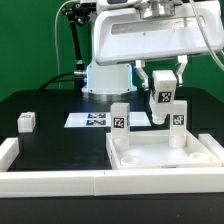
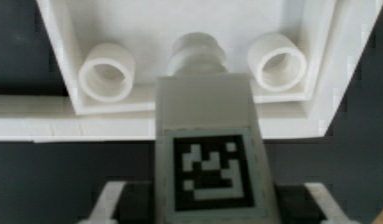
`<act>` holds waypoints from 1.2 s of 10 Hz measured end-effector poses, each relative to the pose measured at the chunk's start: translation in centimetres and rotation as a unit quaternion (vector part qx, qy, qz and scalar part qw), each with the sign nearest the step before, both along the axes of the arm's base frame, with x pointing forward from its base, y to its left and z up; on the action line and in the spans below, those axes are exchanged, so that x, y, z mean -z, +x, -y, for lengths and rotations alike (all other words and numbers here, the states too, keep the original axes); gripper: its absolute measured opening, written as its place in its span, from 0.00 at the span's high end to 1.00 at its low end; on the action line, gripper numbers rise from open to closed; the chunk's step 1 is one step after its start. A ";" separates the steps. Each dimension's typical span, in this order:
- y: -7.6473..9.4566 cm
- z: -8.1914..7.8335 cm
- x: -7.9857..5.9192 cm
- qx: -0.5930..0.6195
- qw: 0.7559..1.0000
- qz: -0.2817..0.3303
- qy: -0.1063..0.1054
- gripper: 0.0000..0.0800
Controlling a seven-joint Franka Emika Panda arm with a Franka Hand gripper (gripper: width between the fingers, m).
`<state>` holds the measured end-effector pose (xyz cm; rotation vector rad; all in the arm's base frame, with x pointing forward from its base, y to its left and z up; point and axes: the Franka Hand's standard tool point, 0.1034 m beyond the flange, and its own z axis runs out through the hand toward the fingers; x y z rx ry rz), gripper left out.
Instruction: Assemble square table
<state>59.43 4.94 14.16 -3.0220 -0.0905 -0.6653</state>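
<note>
The square table's white slab [image 1: 160,152] lies recessed face up on the black surface, at the exterior view's right. Two white tagged posts stand upright on its far side, one [image 1: 119,117] at its left corner and one [image 1: 178,118] at its right. My gripper [image 1: 163,93] hangs above the slab between them, shut on a third tagged post [image 1: 161,98]. In the wrist view this post [image 2: 209,150] fills the space between my fingers [image 2: 126,200], its thin tip over the slab's recessed floor between two round sockets [image 2: 110,75]. A fourth post [image 1: 26,122] lies far left.
The marker board [image 1: 92,120] lies flat behind the slab near the robot's base. A long white rail [image 1: 50,182] edges the front and left of the black surface. Cables hang behind the arm at the back.
</note>
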 end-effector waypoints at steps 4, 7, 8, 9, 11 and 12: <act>-0.6 -0.6 0.7 -0.003 0.999 0.043 -0.010 0.64; 1.5 -4.2 0.8 -0.022 0.998 0.056 0.003 0.64; 2.2 -5.1 1.2 -0.027 0.997 0.071 0.004 0.64; 2.5 -5.4 2.1 -0.027 0.996 0.081 0.004 0.64; 2.5 -5.3 2.0 -0.026 0.997 0.078 0.005 0.64; 2.4 -5.3 2.1 -0.026 0.997 0.076 0.005 0.64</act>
